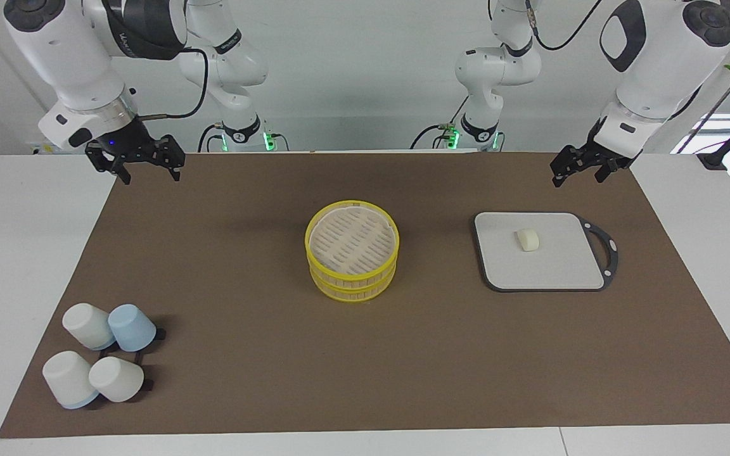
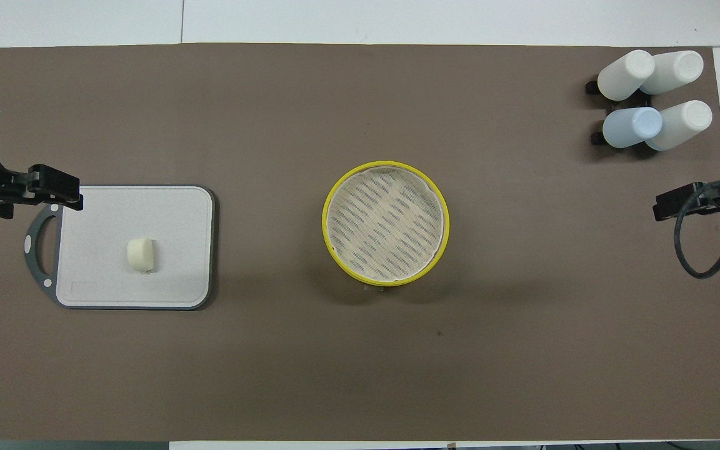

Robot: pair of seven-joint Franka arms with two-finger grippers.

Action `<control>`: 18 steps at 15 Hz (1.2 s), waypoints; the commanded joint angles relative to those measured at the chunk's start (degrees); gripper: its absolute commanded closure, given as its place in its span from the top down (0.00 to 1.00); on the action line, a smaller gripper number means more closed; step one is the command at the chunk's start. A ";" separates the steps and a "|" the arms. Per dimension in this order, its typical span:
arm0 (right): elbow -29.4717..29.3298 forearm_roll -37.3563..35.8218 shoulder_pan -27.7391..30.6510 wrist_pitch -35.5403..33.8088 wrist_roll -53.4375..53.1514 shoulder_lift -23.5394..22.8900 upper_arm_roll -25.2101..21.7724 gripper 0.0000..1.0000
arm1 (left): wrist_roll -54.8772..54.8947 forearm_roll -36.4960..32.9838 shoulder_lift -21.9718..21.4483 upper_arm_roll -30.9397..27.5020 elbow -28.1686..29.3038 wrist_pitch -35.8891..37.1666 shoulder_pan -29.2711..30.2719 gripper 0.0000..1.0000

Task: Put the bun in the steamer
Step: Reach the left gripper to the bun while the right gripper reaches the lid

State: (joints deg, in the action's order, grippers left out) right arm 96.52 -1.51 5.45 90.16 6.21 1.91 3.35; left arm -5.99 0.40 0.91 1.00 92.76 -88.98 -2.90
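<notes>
Brown mat covered the table, with the steamer at its middle, tiers stacked and empty. Toward the left arm's end lay a grey board with the bun on it; four upturned cups sat at the right arm's end, farther out. Left gripper and right gripper hung over the mat's ends, jaws spread, holding nothing.

No lettering to read on the table. One mark only: pale print runs along the black band on the right arm at the top of the facing view, too small to spell out. The bun, steamer, board and cups carry no label, brand or number that can be made out.
</notes>
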 commanded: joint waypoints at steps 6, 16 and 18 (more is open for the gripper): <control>2.70 -0.25 0.09 -0.24 0.73 2.22 0.25 1.00 | -0.51 0.83 -1.52 -0.74 2.77 -1.64 -0.27 1.00; 4.11 3.70 -7.97 4.57 -7.85 1.62 0.25 1.00 | -2.27 2.76 -4.43 -0.65 23.68 -19.29 -1.67 1.00; 3.15 3.70 -11.68 6.16 -10.33 -0.31 0.25 1.00 | -2.09 2.67 -4.69 -0.65 28.07 -23.41 -1.06 1.00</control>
State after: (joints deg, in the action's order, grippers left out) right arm 99.38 1.40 -3.14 94.25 -0.71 2.62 3.53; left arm -7.81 2.41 -2.33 0.84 115.48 -107.58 -3.96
